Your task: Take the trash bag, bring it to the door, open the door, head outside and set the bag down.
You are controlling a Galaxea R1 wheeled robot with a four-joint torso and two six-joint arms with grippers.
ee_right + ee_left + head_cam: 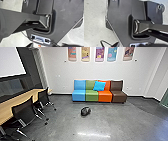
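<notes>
A small black trash bag (85,111) lies on the grey floor in the head view, a short way in front of the colourful sofa. Nothing touches it. In the left wrist view my left gripper (130,45) is at most a dark shape at the picture's edge, and whether it is open or shut cannot be made out. My right gripper (50,45) is just as unclear in the right wrist view. The bag is well away from the robot. No door can be made out.
A sofa (104,96) in blue, green, orange and brown with a blue cushion (99,86) stands against the back wall. Along the left side runs a wooden table (18,100) with dark chairs (24,112) beside it.
</notes>
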